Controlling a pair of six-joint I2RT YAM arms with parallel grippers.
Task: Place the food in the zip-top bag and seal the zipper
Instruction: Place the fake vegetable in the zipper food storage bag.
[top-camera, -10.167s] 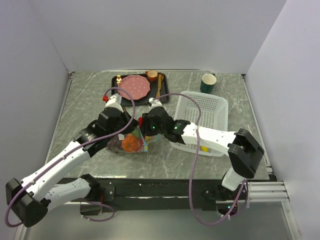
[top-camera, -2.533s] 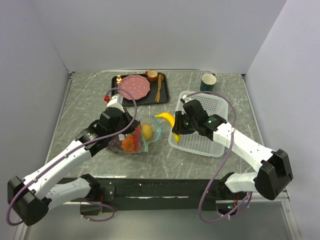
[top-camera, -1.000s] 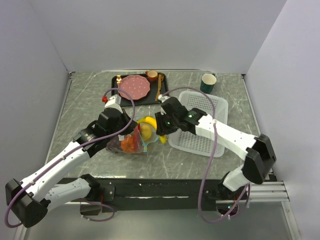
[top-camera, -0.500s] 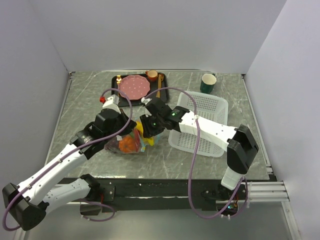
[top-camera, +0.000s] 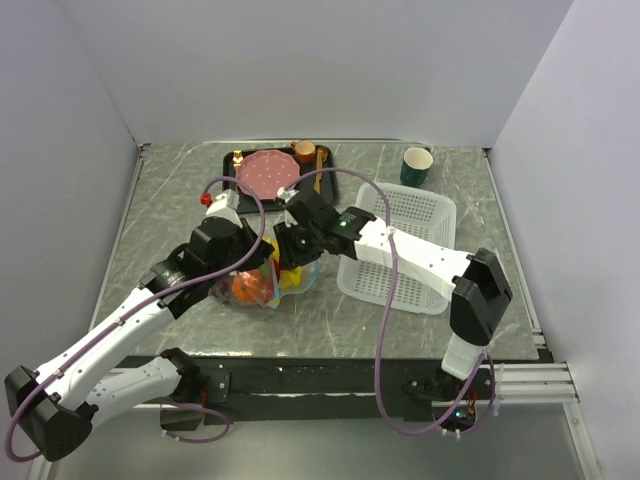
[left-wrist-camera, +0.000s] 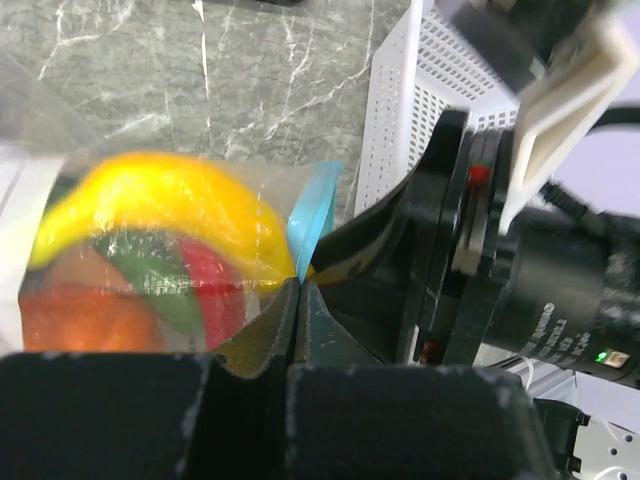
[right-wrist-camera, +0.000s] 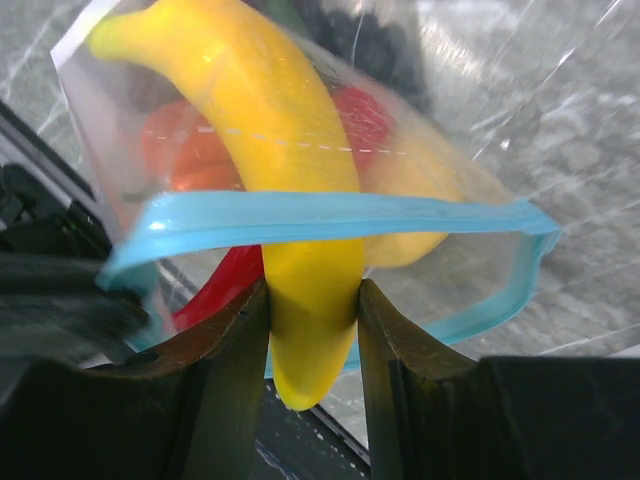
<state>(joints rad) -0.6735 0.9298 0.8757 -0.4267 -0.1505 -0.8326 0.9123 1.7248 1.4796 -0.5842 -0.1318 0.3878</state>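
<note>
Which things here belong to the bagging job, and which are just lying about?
Job: banana, zip-top bag, zipper, left tool pinching the bag, right tool gripping the banana.
Lying about: white basket, green cup, pink plate, black tray.

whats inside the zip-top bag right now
The banana, held by the right gripper, pokes through the mouth of the zip-top bag, its near end outside. Behind it show a red piece, an orange one and dark grapes. Anything beneath them is covered.
</note>
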